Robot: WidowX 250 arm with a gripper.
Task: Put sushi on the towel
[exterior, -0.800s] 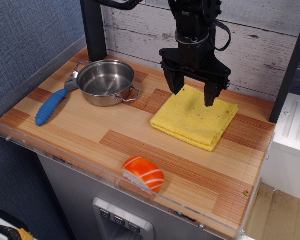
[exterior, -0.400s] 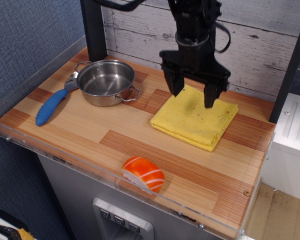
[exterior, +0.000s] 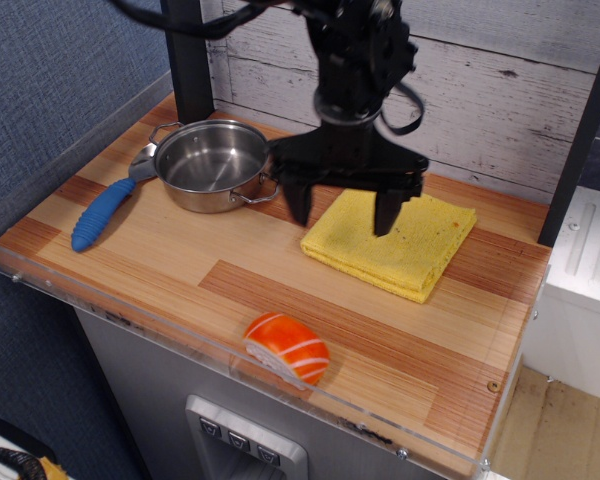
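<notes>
The sushi (exterior: 287,348) has an orange top with white stripes over a white base. It lies near the front edge of the wooden table, just behind the clear rim. The yellow towel (exterior: 412,239) lies flat at the back right of the table. My gripper (exterior: 342,218) is open and empty, its two black fingers spread wide. It hangs over the towel's left part, well above and behind the sushi. The arm hides the towel's back corner.
A steel pot (exterior: 213,164) stands at the back left. A blue-handled utensil (exterior: 104,210) lies to its left. A black post (exterior: 190,60) rises behind the pot. A clear rim (exterior: 280,375) runs along the table's front and left edges.
My gripper has moved left and toward the front, from over the towel's back middle to over its left edge, and its fingers stand as wide as before. The sushi and towel have not moved.
</notes>
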